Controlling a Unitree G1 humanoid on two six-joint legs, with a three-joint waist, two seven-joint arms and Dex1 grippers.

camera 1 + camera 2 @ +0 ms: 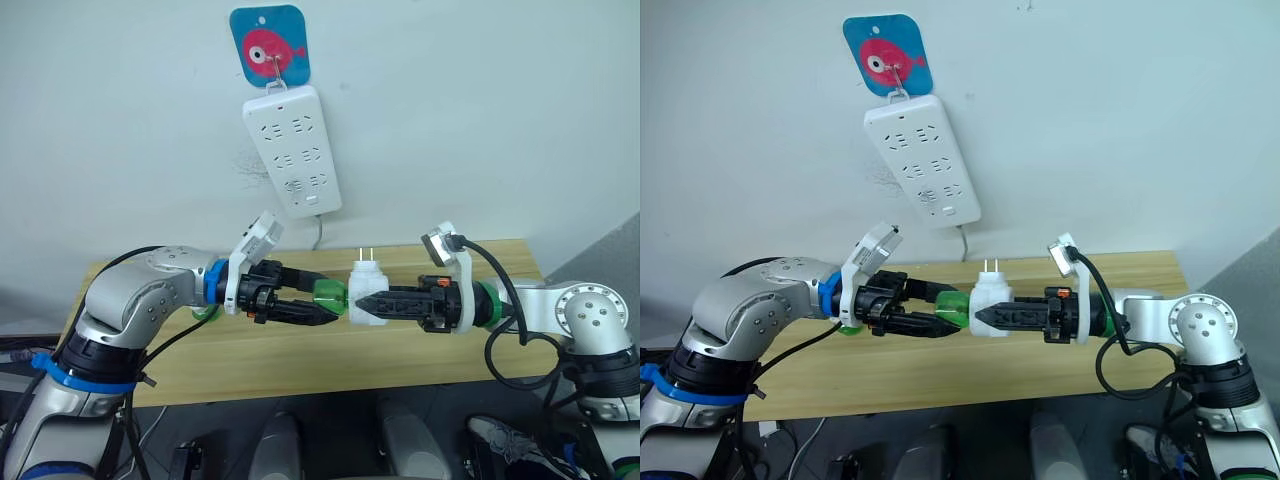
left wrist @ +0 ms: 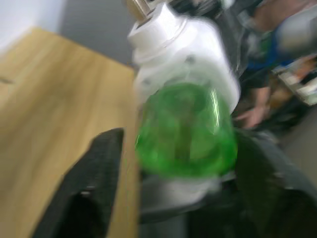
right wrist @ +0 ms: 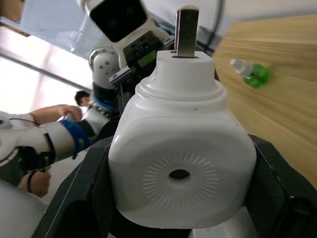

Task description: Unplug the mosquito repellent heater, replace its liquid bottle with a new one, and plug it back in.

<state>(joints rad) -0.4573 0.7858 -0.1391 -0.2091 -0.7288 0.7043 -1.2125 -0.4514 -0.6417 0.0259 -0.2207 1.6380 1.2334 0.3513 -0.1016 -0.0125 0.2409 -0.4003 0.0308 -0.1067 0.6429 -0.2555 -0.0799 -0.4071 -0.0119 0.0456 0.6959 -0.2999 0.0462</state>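
The right gripper (image 1: 360, 301) is clenched on the mosquito repellent heater (image 1: 362, 291), its two black fingers (image 3: 81, 191) pressing the white body from either side, as the right wrist view shows with the round vented face toward the camera and a metal prong (image 3: 186, 31) sticking up from the neck. In the head views the heater is held in the air above the wooden table (image 1: 300, 355), in front of the robot, with its two prongs pointing upward, unplugged and well below the power strip (image 1: 294, 151). The left gripper (image 1: 330, 312) meets it from the other side, its black fingers (image 2: 89, 183) set on either side of the green liquid bottle (image 1: 328, 292) that sticks out of the heater's left face; the left wrist view shows the green bottle seated against the white body between the two fingers, which are open around it, with a gap beside the bottle. The two grippers point at each other, nearly tip to tip, with heater and bottle between them. A second green bottle (image 3: 251, 73) with a white cap stands upright on the table, beyond the left forearm in the head views. The long white power strip hangs tilted on the wall from a hook on a blue plaque with a pink fish (image 1: 269, 45), its cable (image 1: 318, 230) dropping behind the table.
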